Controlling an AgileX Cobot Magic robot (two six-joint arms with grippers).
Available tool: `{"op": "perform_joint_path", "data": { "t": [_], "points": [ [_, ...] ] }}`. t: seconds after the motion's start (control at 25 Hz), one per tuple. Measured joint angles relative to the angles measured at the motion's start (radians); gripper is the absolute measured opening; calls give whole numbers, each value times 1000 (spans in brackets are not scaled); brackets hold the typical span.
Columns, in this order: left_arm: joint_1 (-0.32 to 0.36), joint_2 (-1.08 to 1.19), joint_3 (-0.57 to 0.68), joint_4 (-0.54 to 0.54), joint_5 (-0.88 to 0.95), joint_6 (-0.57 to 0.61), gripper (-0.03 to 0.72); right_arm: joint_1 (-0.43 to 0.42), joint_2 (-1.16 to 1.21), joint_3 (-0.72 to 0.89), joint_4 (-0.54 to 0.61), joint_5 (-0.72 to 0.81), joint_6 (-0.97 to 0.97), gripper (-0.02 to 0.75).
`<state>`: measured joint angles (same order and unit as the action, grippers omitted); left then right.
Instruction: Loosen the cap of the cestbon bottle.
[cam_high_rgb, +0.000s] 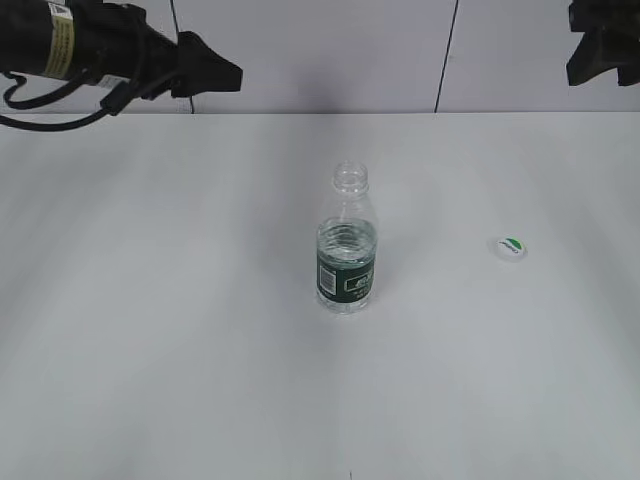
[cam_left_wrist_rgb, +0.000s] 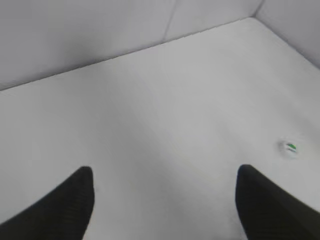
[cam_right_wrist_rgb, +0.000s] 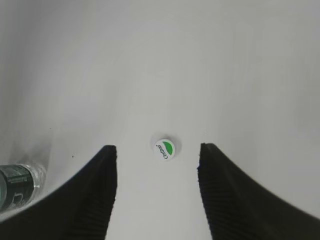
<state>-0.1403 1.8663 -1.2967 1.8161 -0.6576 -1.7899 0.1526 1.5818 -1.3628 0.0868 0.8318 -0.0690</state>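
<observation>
We see the cestbon bottle (cam_high_rgb: 347, 244) standing straight up near the middle of the white table (cam_high_rgb: 150, 300). Its neck is bare at the top — the cap (cam_high_rgb: 508, 246) is not on it. The cap lies flat on the table, well to the right of the bottle, with its green leaf mark facing up.

Both arms are up high at the back of the table. The left gripper (cam_high_rgb: 205, 70) hangs at the top left of the outside view, well away from the bottle. The right gripper (cam_high_rgb: 600, 50) hangs at the top right corner, and only part of it shows there.

In the right wrist view we look down between the two dark fingers (cam_right_wrist_rgb: 95, 195) of the right gripper (cam_right_wrist_rgb: 157, 155). The fingers are spread apart and hold nothing. The cap (cam_right_wrist_rgb: 164, 148) shows in the gap between them, close to the tips, lying on the table below. It is not touching either finger. The bottle (cam_right_wrist_rgb: 17, 185) peeks in at the lower left edge, outside the left finger.

In the left wrist view the left gripper (cam_left_wrist_rgb: 165, 175) also has its fingers (cam_left_wrist_rgb: 60, 205) spread wide, with nothing between them but bare table. The cap (cam_left_wrist_rgb: 290, 147) is a tiny spot far off to the right — outside the fingers. We cannot see the bottle in this view.
</observation>
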Motion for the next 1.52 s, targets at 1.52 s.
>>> {"op": "perform_joint_path", "data": {
  "t": [1.52],
  "points": [
    [171,-7,-8,19,565,-99,498,0,0,0,-20,89,-1,399]
  ]
}}
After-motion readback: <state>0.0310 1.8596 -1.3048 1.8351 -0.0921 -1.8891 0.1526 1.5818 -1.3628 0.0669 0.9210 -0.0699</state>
